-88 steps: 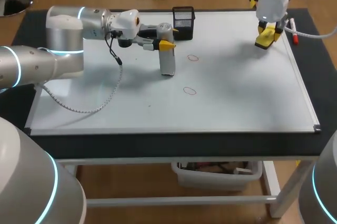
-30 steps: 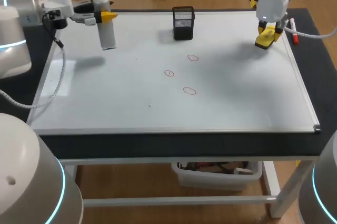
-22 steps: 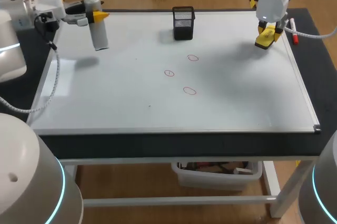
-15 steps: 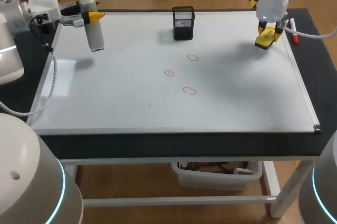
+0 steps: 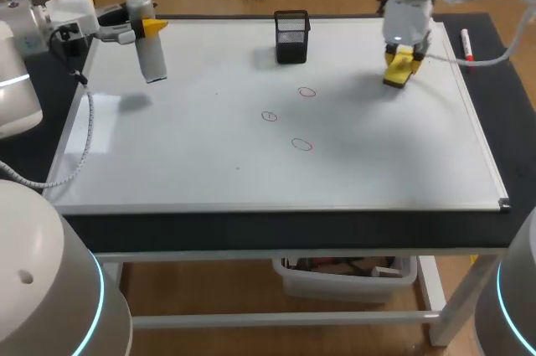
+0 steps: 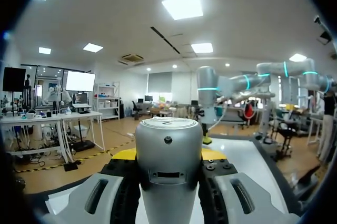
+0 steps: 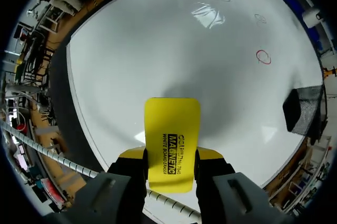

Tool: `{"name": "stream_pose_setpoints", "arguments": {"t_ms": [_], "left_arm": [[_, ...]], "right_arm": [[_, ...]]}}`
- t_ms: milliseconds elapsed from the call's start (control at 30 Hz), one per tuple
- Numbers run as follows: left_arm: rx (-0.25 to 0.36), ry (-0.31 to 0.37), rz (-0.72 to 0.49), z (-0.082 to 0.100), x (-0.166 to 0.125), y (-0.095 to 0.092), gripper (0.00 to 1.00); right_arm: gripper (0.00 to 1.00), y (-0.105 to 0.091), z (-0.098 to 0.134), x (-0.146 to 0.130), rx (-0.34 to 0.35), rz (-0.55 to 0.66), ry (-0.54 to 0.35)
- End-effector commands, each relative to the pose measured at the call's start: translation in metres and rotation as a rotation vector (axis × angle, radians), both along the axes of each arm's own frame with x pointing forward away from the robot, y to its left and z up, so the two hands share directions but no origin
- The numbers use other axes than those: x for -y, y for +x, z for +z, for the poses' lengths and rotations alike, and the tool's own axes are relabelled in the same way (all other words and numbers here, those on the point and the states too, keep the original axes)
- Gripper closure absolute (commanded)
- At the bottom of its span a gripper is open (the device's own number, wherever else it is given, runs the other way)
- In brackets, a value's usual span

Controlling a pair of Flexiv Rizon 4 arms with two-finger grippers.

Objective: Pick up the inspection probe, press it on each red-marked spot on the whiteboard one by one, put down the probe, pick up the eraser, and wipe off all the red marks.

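Observation:
The grey cylindrical probe [image 5: 152, 59] hangs upright above the whiteboard's [image 5: 377, 163] far left corner, my left gripper [image 5: 144, 28] shut on its top. In the left wrist view the probe [image 6: 169, 182] fills the gap between the fingers of that gripper [image 6: 169, 155]. My right gripper [image 5: 404, 54] is shut on the yellow eraser [image 5: 399, 69] just above the board's far right part. The right wrist view shows the eraser [image 7: 172, 139] pointing down at the board. Three red marks [image 5: 307, 92] [image 5: 269, 116] [image 5: 301, 145] lie mid-board, left of the eraser.
A black mesh pen holder [image 5: 291, 36] stands at the board's far edge, between the two grippers. A red-capped marker [image 5: 466, 44] lies on the black table beyond the board's right edge. The board's near half is bare.
My left arm carried the probe from mid-board to the far left corner and stopped there. In the last half second my right arm shifted left with the eraser, toward the marks.

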State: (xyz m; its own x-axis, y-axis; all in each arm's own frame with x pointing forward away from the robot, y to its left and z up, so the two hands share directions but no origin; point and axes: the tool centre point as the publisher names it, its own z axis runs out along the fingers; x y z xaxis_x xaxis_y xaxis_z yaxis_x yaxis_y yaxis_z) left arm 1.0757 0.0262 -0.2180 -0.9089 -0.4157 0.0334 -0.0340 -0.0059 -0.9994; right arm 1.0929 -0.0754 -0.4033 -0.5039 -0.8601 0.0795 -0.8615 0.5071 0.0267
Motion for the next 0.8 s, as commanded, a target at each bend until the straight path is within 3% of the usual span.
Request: {"name": "stream_pose_setpoints", "arguments": {"t_ms": [33,433,800], "left_arm": [[0.003,0.000,0.006,0.001,0.000,-0.002,1.00],[0.003,0.000,0.006,0.001,0.000,-0.002,1.00],[0.003,0.000,0.006,0.001,0.000,-0.002,1.00]], "right_arm": [[1.00,-0.016,-0.005,-0.036,0.008,0.049,-0.015],[1.00,-0.049,0.010,-0.141,0.031,0.227,0.058],[1.00,-0.085,0.006,-0.218,0.056,0.395,0.010]]}}
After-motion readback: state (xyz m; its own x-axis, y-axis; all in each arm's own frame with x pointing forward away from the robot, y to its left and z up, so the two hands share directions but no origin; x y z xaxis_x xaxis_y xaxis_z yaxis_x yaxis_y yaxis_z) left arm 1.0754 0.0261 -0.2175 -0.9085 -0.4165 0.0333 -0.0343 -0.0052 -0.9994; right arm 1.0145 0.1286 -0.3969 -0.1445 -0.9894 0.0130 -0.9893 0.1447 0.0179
